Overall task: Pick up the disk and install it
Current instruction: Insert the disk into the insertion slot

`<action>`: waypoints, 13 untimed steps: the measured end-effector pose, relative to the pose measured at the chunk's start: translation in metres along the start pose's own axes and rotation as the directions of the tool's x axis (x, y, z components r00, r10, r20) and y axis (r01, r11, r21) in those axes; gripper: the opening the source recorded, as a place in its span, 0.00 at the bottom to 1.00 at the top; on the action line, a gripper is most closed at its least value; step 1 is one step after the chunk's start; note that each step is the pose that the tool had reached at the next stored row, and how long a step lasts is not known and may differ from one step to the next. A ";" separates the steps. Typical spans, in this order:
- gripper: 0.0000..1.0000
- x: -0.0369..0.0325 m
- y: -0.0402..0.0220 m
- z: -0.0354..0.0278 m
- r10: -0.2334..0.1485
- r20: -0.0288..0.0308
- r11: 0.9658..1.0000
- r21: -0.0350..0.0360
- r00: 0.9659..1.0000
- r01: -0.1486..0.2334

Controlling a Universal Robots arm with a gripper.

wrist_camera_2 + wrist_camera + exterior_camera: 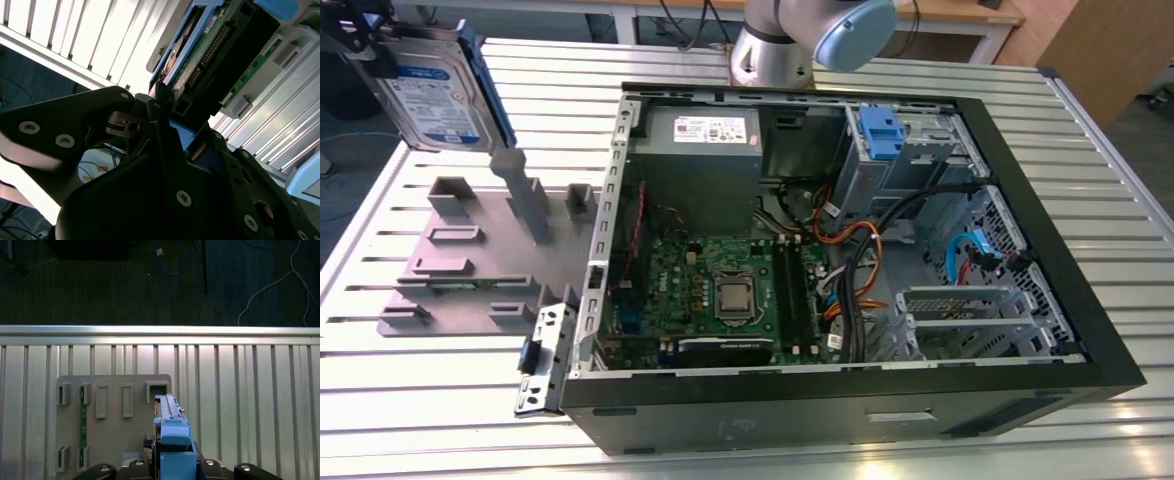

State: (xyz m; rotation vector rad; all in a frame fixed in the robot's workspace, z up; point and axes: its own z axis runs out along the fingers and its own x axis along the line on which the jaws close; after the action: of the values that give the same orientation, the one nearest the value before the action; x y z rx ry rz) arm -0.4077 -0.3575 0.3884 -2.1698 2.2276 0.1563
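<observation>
one disk (438,97), long axis upright

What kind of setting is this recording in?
Probably a robotics lab bench set up for computer assembly: an open desktop case on a slatted metal table, a grey fixture stand beside it, and the disk held aloft by the tool.

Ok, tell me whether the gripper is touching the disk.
Touching. In the second wrist view the gripper clamps the disk on both sides, no gap showing.

One disk (434,95), one stand (467,260), one computer case (787,420).
</observation>
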 end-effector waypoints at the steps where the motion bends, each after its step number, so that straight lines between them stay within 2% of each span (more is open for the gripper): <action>1: 0.37 0.0000 0.0000 -0.0003 0.000 0.000 1.000 0.000 1.000 0.000; 9: 0.37 -0.0002 0.0001 -0.0024 0.000 0.000 1.000 0.000 1.000 0.000; 11: 0.37 -0.0005 0.0003 -0.0056 0.000 0.000 1.000 0.000 1.000 0.000; 13: 0.37 -0.0005 0.0003 -0.0059 0.000 0.000 1.000 0.000 1.000 0.000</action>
State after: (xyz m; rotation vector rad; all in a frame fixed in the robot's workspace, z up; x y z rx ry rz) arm -0.4077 -0.3575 0.3943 -2.1699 2.2277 0.1563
